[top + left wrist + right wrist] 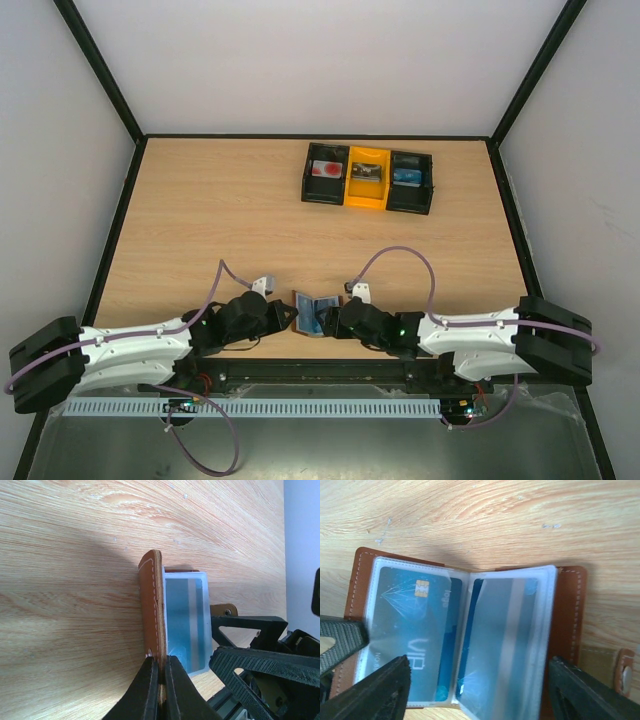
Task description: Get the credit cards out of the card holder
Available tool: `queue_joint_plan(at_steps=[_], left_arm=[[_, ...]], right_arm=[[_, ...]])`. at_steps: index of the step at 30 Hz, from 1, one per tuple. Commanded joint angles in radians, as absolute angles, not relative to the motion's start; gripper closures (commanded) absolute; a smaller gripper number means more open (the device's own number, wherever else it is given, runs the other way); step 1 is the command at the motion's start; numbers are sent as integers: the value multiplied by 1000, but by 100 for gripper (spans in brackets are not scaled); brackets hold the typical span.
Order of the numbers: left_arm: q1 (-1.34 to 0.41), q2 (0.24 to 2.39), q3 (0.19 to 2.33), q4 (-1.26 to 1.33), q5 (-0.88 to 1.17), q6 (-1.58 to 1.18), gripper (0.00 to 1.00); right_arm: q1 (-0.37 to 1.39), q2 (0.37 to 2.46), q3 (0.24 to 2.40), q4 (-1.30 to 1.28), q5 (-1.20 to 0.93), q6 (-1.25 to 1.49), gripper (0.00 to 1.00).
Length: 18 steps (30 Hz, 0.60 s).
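With the left gripper [161, 664] clamped on the card holder [151, 605] cover, the right gripper [477, 662], jaws apart, straddles the cards [412, 630], their long axis pointing toward it.

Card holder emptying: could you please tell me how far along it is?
Three cards already lie in the tray. In hand: left fingers pinch the open card holder by its cover, right fingers open around the sleeves. Left: at least two blue cards still sleeved.
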State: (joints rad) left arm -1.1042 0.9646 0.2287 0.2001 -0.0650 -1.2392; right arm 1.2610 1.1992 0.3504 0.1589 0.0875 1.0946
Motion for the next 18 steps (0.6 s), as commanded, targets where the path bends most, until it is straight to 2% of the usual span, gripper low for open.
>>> queue_joint_plan(at_steps=[1, 8, 15, 18], left_arm=[[-1111, 973, 217, 225, -81, -1239, 97], [-1111, 977, 215, 227, -83, -1241, 97], [-1110, 974, 211, 215, -87, -1243, 97], [-1111, 967, 206, 209, -92, -1246, 97]], right_arm=[[1264, 1157, 377, 63, 162, 1072, 25], [1264, 1120, 404, 19, 180, 1054, 24], [1264, 1162, 399, 84, 151, 1052, 42], [1264, 1194, 398, 101, 151, 1055, 46]])
